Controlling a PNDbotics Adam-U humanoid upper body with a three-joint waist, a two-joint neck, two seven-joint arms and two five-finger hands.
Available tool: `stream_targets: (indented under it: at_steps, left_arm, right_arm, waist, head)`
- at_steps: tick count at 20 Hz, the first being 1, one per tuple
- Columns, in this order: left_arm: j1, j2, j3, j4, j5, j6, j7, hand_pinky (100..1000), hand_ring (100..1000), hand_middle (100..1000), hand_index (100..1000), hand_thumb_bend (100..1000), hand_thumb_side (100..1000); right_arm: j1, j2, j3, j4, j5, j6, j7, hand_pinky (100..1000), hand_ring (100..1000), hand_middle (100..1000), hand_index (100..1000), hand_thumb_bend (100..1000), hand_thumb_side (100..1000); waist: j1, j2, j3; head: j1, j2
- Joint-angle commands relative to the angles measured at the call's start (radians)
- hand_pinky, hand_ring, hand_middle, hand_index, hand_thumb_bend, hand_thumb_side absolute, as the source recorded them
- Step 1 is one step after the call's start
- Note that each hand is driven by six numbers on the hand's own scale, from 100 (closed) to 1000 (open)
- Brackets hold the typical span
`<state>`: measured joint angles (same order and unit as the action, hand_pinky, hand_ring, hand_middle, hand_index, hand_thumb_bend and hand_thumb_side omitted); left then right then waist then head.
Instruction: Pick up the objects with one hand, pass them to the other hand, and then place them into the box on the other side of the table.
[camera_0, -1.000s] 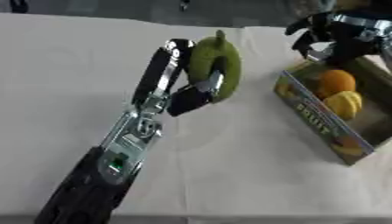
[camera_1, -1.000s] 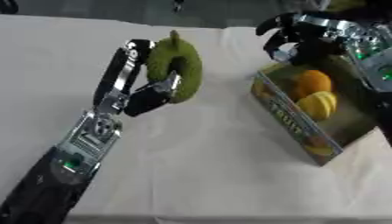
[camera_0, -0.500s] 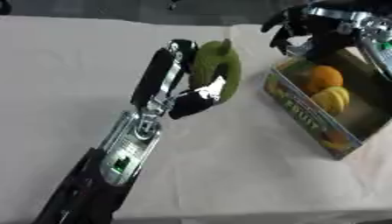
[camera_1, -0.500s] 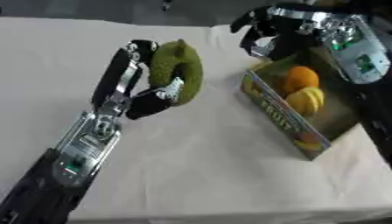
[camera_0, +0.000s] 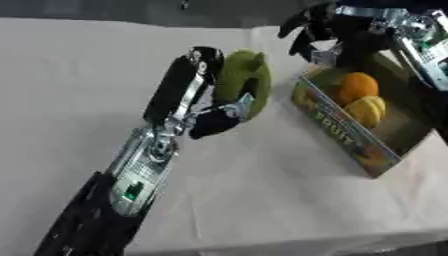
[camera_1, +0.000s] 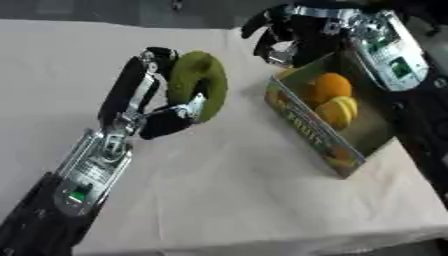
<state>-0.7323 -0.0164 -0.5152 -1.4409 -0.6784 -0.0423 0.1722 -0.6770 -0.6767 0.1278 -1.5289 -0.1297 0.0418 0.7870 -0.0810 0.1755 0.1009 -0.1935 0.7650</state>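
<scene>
Your left hand (camera_0: 206, 95) is curled round the green fruit (camera_0: 241, 82), left of the box (camera_0: 350, 132) over the white surface (camera_0: 262, 190). The fruit's long axis runs up and away from you — its narrower end points toward the surface's far edge. The box's near wall reads "FRUIT"; inside lie an orange (camera_0: 357, 87) and a yellow fruit (camera_0: 367, 109). Your right hand (camera_1: 284, 30) hovers at the box's far corner, fingers spread and holding nothing.
</scene>
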Motion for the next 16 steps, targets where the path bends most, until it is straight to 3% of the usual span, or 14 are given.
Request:
stream_targets:
  at_steps: [1, 9, 16]
  left_arm:
    - [-0.029, -0.019, 0.0, -0.004, -0.027, -0.007, 0.003, 473, 466, 391, 321, 100, 398]
    - [-0.04, -0.036, 0.009, 0.041, -0.093, -0.011, 0.005, 474, 466, 392, 321, 100, 385]
    - [-0.035, -0.044, 0.004, 0.044, -0.094, -0.023, 0.018, 474, 467, 393, 322, 100, 382]
  right_arm:
    - [-0.012, -0.03, -0.005, -0.031, -0.02, 0.015, 0.021, 843, 725, 837, 858, 100, 141]
    - [-0.011, -0.007, -0.008, -0.008, -0.025, 0.052, 0.063, 860, 738, 850, 882, 100, 132]
    - [-0.026, 0.008, -0.01, 0.029, -0.011, 0.046, 0.091, 869, 746, 854, 887, 100, 126]
  waist:
    - [-0.012, -0.002, -0.001]
    - [-0.018, -0.005, 0.001]
    - [-0.013, 0.0, 0.007]
  head:
    - [0.009, 0.005]
    - [0.02, 0.005]
    - [0.05, 0.005]
